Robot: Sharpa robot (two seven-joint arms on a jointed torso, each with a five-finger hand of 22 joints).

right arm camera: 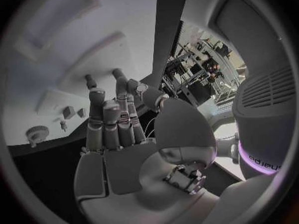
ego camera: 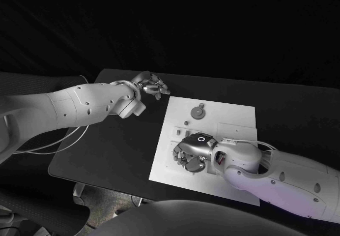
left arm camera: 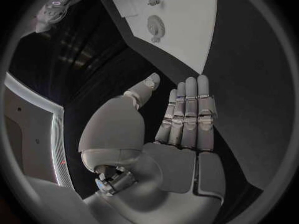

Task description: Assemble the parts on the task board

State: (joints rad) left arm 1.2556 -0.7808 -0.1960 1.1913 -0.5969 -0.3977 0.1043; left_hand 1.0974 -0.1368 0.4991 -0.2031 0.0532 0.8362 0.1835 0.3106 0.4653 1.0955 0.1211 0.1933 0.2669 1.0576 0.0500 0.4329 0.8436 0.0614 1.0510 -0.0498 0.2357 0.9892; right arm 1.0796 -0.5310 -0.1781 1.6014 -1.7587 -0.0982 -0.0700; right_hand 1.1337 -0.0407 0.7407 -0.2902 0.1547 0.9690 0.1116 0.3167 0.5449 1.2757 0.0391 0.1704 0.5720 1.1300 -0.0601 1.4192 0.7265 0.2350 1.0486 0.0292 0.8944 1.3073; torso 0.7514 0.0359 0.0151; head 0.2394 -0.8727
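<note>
The white task board (ego camera: 237, 118) lies in the middle of the black table. A round gear-like part (ego camera: 199, 112) sits near its far edge, with small parts (ego camera: 185, 123) below it; the gear (left arm camera: 155, 25) and the board (left arm camera: 187, 40) are also in the left wrist view. My right hand (ego camera: 192, 152) is well above the board's left half, fingers (right arm camera: 102, 114) curled toward the surface and thumb close to them. Whether a part sits between them is hidden. My left hand (ego camera: 150, 84) hovers off the board's far left corner, fingers (left arm camera: 190, 109) straight and holding nothing.
The black table (ego camera: 106, 147) runs left of the board to a rounded near edge. The right wrist view shows the gear (right arm camera: 37, 133) and small parts (right arm camera: 67, 113) beyond my right fingers. My right hand (left arm camera: 59, 2) appears far off in the left wrist view.
</note>
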